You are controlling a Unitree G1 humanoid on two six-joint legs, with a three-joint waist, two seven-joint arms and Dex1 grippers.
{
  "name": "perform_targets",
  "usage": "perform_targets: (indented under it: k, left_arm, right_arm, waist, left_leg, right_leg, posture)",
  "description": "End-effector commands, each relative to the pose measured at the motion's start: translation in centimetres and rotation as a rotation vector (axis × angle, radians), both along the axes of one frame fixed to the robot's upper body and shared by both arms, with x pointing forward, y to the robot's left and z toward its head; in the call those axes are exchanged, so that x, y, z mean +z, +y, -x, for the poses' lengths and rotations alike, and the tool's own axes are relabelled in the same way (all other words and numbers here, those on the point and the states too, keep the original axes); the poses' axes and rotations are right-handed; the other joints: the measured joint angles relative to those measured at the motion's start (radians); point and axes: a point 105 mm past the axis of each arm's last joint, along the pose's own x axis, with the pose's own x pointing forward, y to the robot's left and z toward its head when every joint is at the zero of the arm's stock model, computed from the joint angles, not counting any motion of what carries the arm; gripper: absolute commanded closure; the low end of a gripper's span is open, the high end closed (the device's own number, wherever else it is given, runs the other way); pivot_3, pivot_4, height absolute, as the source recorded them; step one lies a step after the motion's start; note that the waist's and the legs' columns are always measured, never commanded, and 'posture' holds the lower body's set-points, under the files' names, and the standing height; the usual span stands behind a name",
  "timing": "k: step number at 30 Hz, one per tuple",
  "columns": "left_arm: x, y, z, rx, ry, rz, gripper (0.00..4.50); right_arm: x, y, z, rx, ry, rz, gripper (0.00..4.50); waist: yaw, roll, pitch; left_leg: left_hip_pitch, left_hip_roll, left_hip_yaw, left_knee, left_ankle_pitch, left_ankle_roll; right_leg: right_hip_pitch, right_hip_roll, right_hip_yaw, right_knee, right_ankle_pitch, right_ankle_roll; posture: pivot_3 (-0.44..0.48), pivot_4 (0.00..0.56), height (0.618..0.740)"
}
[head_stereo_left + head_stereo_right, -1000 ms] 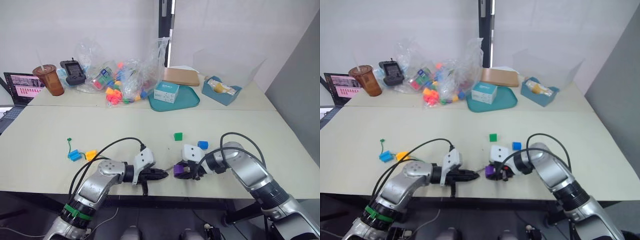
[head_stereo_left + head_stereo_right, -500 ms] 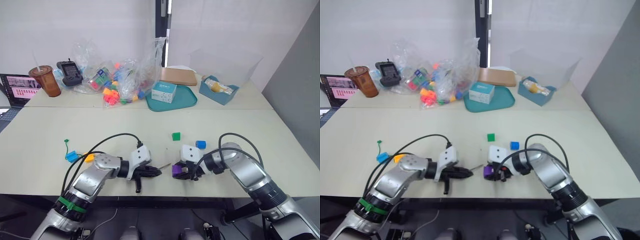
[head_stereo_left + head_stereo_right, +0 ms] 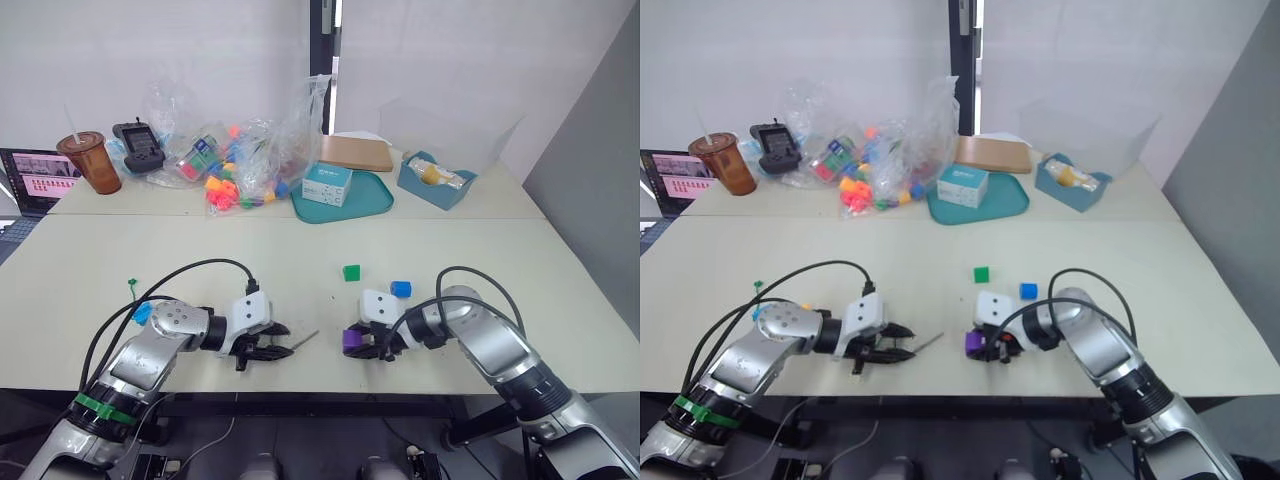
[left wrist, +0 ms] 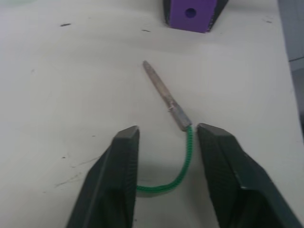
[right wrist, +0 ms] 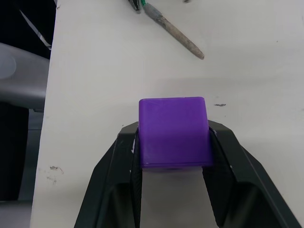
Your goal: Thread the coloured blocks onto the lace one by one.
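your right gripper [image 5: 173, 156] is clamped on the smooth purple block [image 5: 174, 130], at the bench [image 3: 450, 250] front edge. your left gripper [image 4: 164, 161] stands apart; the lace [image 4: 183, 164], braided green with a stiff dull tip, lies between its fingers, tip toward that block. the teal tray [image 3: 375, 198] holds a small box [image 3: 332, 184].
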Motion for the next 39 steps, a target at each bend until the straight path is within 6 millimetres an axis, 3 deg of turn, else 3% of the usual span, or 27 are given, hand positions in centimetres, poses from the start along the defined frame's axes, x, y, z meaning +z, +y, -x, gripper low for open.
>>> perform_targets:
  k: [1,5,9,15,20,28,34,39]
  left_arm:
    - [-0.6,0.9,-0.2,0.058,0.025,0.002,2.01]
    - [-0.6,-0.1,0.4,0.074,0.026,0.083,2.01]
    - [-1.4,-0.9,2.3,0.088,0.048,0.120,2.01]
    - [-2.8,-1.4,1.8,0.204,-0.036,0.095,2.01]
    - [-3.6,-1.4,1.5,0.229,-0.050,0.068,2.01]
    - [-3.7,-1.7,2.4,0.163,0.015,0.085,4.49]
    - [-2.2,-1.5,0.9,0.188,-0.014,0.107,4.49]
    - [-0.2,-2.0,1.2,0.116,0.015,0.126,4.49]
  right_arm:
    - [-1.0,0.4,0.6,0.004,0.027,0.012,3.30]
    - [-1.0,0.4,0.5,-0.005,0.023,0.011,3.30]
    - [-0.9,0.5,0.2,-0.015,0.018,0.007,3.30]
    - [-0.7,0.7,0.1,-0.021,0.017,-0.002,3.30]
    - [-0.6,0.6,0.1,-0.023,0.015,-0.002,3.30]
    - [-0.4,0.6,0.0,-0.028,0.011,-0.003,3.30]
    - [-0.4,0.5,-0.1,-0.027,0.009,-0.001,3.30]
    - [-0.4,0.5,-0.1,-0.026,0.008,-0.001,3.30]
  waist:
    - [-0.001,0.000,0.000]
    - [-0.002,0.000,0.000]
    - [-0.002,0.000,0.000]
    - [0.005,0.000,0.000]
    - [0.009,0.000,0.000]
    - [0.006,0.000,0.000]
    - [0.007,0.000,0.000]
    - [0.006,0.000,0.000]
  left_leg:
    - [0.000,0.000,0.000,0.000,0.000,0.000]
    - [0.000,0.000,0.000,0.000,0.000,0.000]
    - [0.000,0.000,0.000,0.000,0.000,0.000]
    - [0.002,0.000,0.000,-0.001,0.000,0.000]
    - [0.013,0.000,0.000,-0.002,0.000,0.000]
    - [0.014,0.000,0.000,-0.003,-0.001,0.000]
    - [0.014,0.000,0.000,-0.004,-0.001,0.000]
    - [0.013,0.000,0.000,-0.004,-0.001,0.000]
  right_leg:
    - [0.000,0.000,0.000,0.000,0.000,0.000]
    - [0.000,0.000,0.000,0.000,0.000,0.000]
    - [0.000,0.000,0.000,0.000,0.000,0.000]
    - [0.002,0.000,0.000,0.000,0.000,0.000]
    - [0.015,-0.001,-0.001,-0.005,0.000,0.000]
    - [0.016,-0.001,-0.001,-0.005,0.000,0.000]
    - [0.016,-0.001,-0.001,-0.006,0.000,0.000]
    - [0.015,-0.001,-0.001,-0.006,0.000,0.000]
  posture:
    - [0.000,0.150,0.740]
    - [0.000,0.150,0.740]
    - [0.000,0.150,0.740]
    - [0.000,0.150,0.740]
    - [0.000,0.150,0.740]
    - [0.000,0.150,0.740]
    - [0.000,0.150,0.740]
    - [0.000,0.150,0.740]
